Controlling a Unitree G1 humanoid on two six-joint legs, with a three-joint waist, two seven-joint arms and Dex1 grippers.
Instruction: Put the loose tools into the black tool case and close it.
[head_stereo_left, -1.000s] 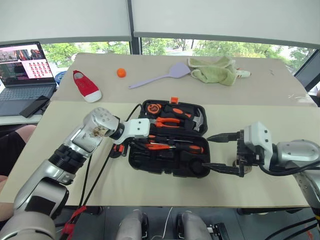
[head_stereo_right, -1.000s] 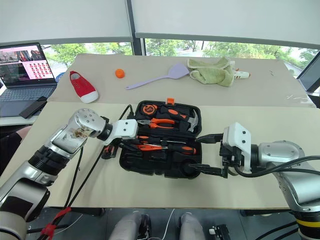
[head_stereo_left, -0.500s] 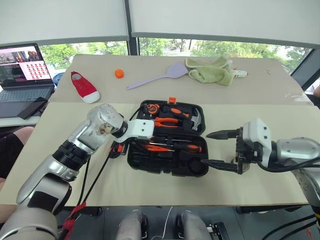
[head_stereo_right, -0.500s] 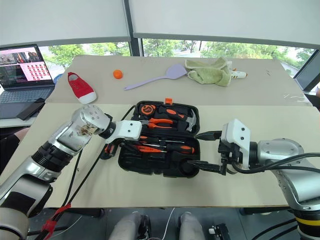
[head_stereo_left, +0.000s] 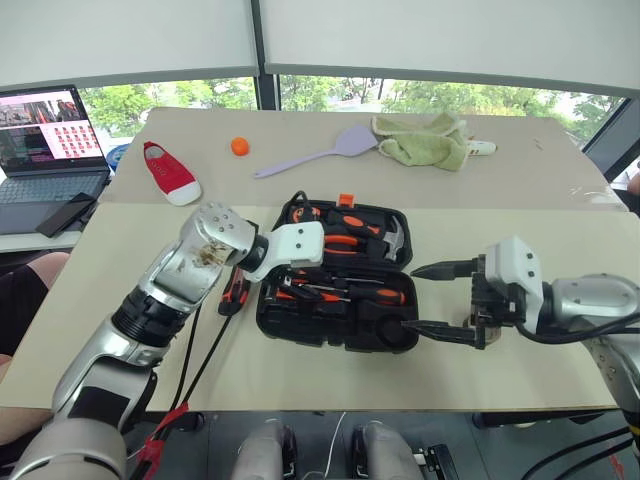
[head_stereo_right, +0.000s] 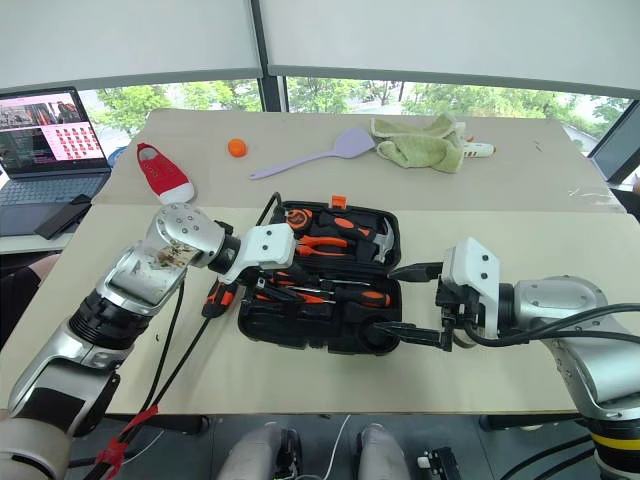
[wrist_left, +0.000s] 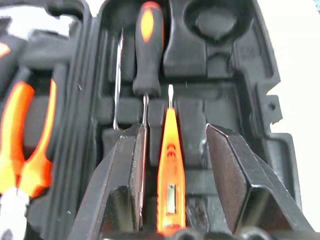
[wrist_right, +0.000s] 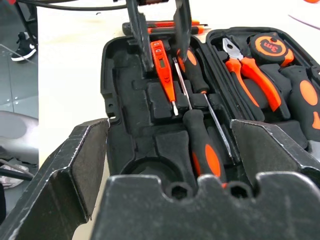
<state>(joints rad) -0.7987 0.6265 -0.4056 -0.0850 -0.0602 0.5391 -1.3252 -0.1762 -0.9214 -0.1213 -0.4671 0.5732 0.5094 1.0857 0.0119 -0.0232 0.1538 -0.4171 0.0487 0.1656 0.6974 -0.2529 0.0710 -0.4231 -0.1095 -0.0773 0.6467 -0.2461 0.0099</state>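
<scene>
The black tool case (head_stereo_left: 300, 335) lies open at the table's middle. My left gripper (wrist_left: 175, 131) hovers over its left half, open. Its fingers (wrist_left: 131, 165) stand on either side of the small all-orange screwdriver (wrist_left: 170, 165), which rests in a slot with a gap to each pad. Two orange-and-black screwdrivers (wrist_right: 192, 65) (wrist_right: 205, 150) lie in slots beside it. One orange-and-black loose tool (head_stereo_left: 232, 290) sits on the table just left of the case. My right gripper (head_stereo_left: 412, 298) is open and empty at the case's right edge.
Pliers (wrist_right: 250, 70), a tape measure (wrist_right: 270, 45) and a hammer (head_stereo_left: 395, 235) fill the case's far half. Behind it lie a lilac spatula (head_stereo_left: 320, 152), green cloth (head_stereo_left: 425, 140), orange ball (head_stereo_left: 240, 146) and red shoe (head_stereo_left: 172, 170). A laptop (head_stereo_left: 45, 140) stands far left.
My left hand has lifted and shifted right over the case, uncovering the loose tool beside it. The right arm has stayed put.
</scene>
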